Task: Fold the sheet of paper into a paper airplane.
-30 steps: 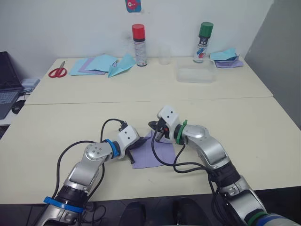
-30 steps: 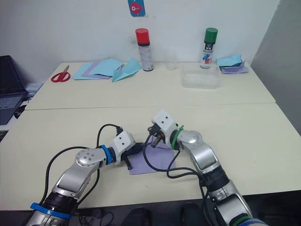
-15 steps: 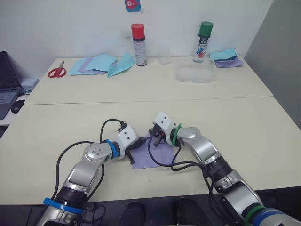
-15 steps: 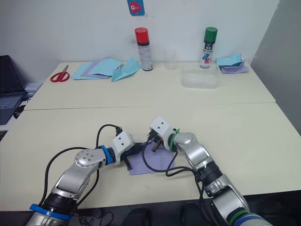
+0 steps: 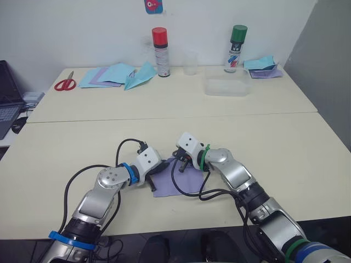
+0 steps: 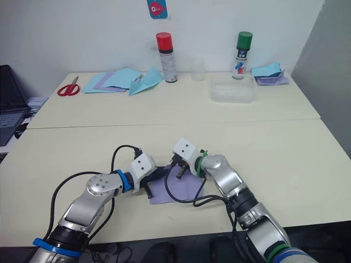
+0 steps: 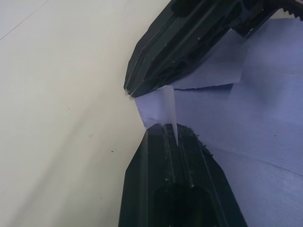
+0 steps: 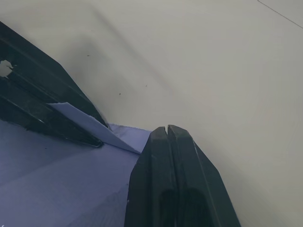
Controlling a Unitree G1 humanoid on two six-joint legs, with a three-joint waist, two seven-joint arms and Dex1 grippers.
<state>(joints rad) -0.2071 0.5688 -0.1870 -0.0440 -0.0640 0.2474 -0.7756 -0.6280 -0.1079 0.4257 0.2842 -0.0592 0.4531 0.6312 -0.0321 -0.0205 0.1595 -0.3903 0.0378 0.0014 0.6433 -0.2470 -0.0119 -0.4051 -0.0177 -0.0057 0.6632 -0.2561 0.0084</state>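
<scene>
In the left eye view, the sheet of paper (image 5: 176,182) is seen flat on the near tabletop (image 5: 285,153), between the left gripper (image 5: 155,176) and the right gripper (image 5: 182,160), which meet at its far-left corner. A tear or a skewed crease could be caused if the two are drawn apart or unevenly while that corner is pinched.

In the left wrist view, the left gripper (image 7: 171,135) is clenched on a thin upturned sliver of the lavender edge; so slight a hold could slip free.

In the right wrist view, the right gripper (image 8: 166,130) is closed at the sheet's edge; whether paper is held cannot be told. The sheet appears pale purple, thin, faintly creased, with one small flap lifted.
</scene>
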